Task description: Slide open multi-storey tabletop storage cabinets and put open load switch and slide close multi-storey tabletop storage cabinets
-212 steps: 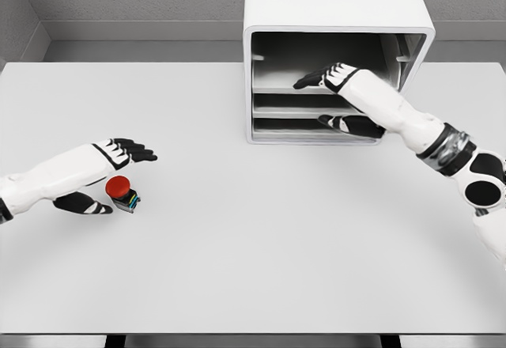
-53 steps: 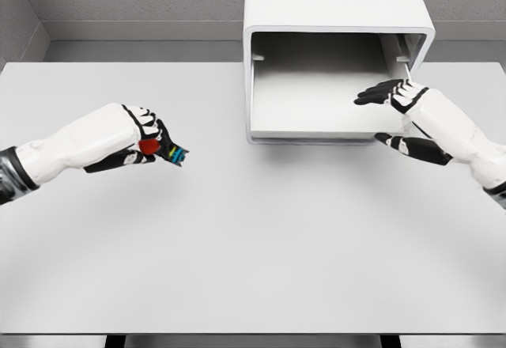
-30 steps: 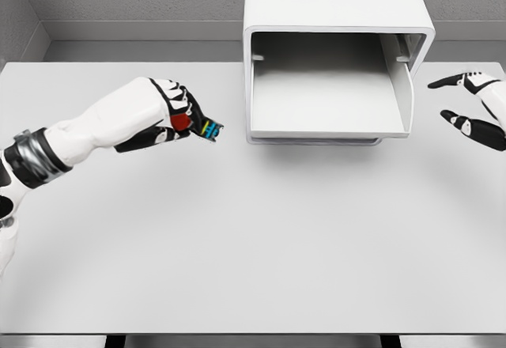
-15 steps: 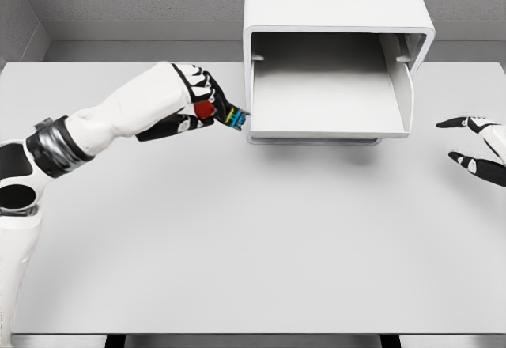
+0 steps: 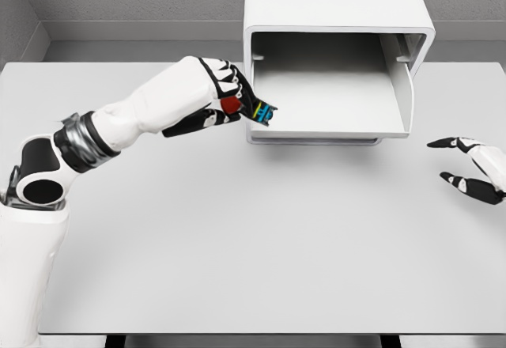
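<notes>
The white storage cabinet [image 5: 332, 0] stands at the back of the table, its top drawer [image 5: 332, 107] pulled out with a bare tray floor. My left hand [image 5: 225, 103] is shut on the load switch [image 5: 251, 111], a small part with a red button and blue-green terminals. The switch hangs at the drawer's left front corner, its tip just over the left wall. My right hand [image 5: 466, 166] hovers open at the right table edge, well clear of the cabinet.
The white table [image 5: 253, 237] stretches in front of the cabinet. A grey wall runs behind it. Lower drawers of the cabinet are hidden under the pulled-out tray.
My left hand carried the switch rightwards from the table's left side up to the drawer's left corner. The right hand withdrew from the drawer to the right edge and sank slightly.
</notes>
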`<move>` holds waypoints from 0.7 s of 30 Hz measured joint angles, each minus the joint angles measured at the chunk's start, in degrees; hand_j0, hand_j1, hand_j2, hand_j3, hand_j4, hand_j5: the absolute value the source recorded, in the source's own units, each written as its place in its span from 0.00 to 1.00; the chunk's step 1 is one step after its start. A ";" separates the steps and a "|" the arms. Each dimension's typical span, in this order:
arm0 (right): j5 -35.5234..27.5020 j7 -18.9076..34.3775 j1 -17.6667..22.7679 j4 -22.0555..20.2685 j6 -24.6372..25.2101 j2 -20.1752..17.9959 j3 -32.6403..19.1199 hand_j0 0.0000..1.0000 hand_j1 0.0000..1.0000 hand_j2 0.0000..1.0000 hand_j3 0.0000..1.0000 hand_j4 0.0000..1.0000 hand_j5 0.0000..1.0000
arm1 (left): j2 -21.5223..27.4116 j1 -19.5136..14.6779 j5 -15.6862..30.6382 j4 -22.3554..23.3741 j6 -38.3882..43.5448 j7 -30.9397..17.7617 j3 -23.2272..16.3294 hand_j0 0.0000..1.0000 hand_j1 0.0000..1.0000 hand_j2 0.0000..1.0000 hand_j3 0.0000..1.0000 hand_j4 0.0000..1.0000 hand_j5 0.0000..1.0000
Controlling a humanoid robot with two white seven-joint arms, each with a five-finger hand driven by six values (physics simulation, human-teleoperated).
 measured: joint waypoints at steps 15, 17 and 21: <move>1.05 0.00 0.00 -0.14 0.00 1.23 0.04 0.69 0.69 0.69 0.69 0.69 0.69 | -8.84 -0.44 -5.79 0.67 0.01 0.00 -1.63 0.40 0.40 0.40 0.40 0.40 0.40; 1.12 0.01 0.00 -0.23 0.00 1.30 0.03 0.70 0.70 0.70 0.70 0.70 0.70 | -9.70 -0.79 -6.50 0.88 0.01 0.00 -1.94 0.40 0.40 0.40 0.40 0.40 0.40; 1.19 0.03 0.00 -0.40 0.00 1.35 -0.03 0.70 0.70 0.70 0.70 0.70 0.70 | -11.43 -0.97 -8.57 1.31 -0.01 -0.01 -2.47 0.40 0.40 0.40 0.40 0.40 0.40</move>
